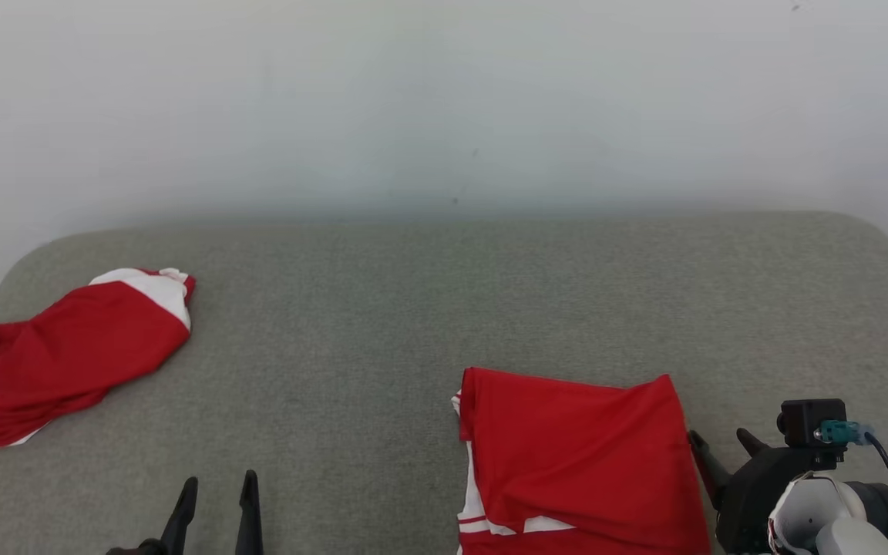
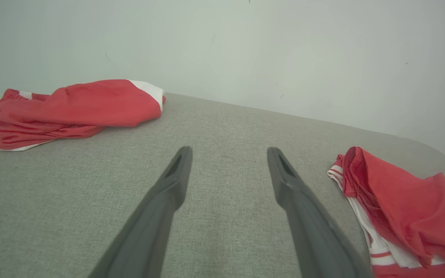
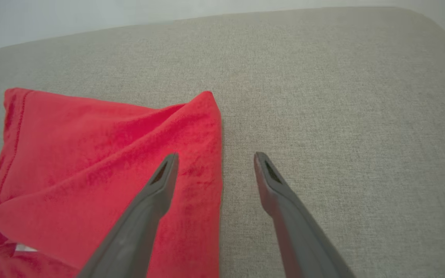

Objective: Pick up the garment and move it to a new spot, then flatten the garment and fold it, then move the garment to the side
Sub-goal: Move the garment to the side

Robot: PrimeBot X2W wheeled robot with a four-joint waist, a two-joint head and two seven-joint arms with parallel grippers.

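- We are judging the task as well along: the folded garment (image 1: 575, 455) is lying at about 5 o'clock in the head view as a compact, roughly rectangular packet, so the picking up, flattening and folding are looking done.
- We are reckoning that the last step is waiting: moving it to the side.
- The right gripper (image 1: 718, 435) is sitting just beside that packet's 3 o'clock edge, fingers spread and holding nothing. In its wrist view one finger is showing over the red cloth and the other over bare table (image 1: 413, 308); we cannot tell whether either is touching.
- The left gripper (image 1: 220, 479) is waiting at 7 o'clock, also spread wide and empty, well apart from both cloths.
- A second garment (image 1: 66, 354) is lying at 9 o'clock, looser and rumpled, draping toward the table's edge.
- Both pieces are looking like thin, soft red knit with white panels and stripe trim; the folded one is showing a stitched hem and a shallow diagonal crease.
- The table is wearing a grey woven covering with rounded corners, matte and slightly coarse, so we are expecting the cloth to drag, not slide.
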